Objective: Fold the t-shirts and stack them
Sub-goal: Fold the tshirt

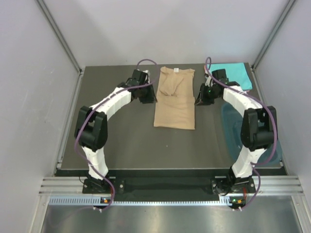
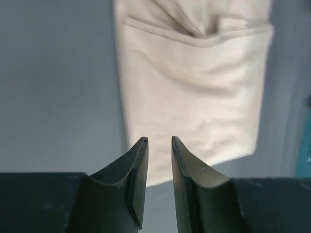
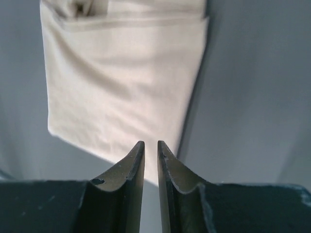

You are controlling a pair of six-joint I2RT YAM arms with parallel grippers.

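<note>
The table (image 1: 121, 145) carries the work in its far half, within reach of both arms. The left arm (image 1: 104, 109) and right arm (image 1: 243, 104) bend inward in mirror fashion, one on each side of the tan shirt (image 1: 175, 109). This placement suits a two-handed fold, since each arm can take one long edge. The tan shirt lies flat at the middle of the far half, collar end away from the arm bases. Its sides and sleeves are turned in, so it forms a long strip. In my judgement the lengthwise folds are done and a first crosswise fold is made. The turquoise shirt (image 1: 235, 73) lies at the far right corner, well apart from the tan one. It appears set aside so that the working area is free, though how far it is folded cannot be told. The edge of a pink shirt shows under the turquoise one. The left jaws stand slightly parted and grasp nothing; the cloth lies beyond and below their tips. The right jaws stand narrower, with a thin gap, and likewise hold nothing. Neither pair appears to touch the shirt.
</note>
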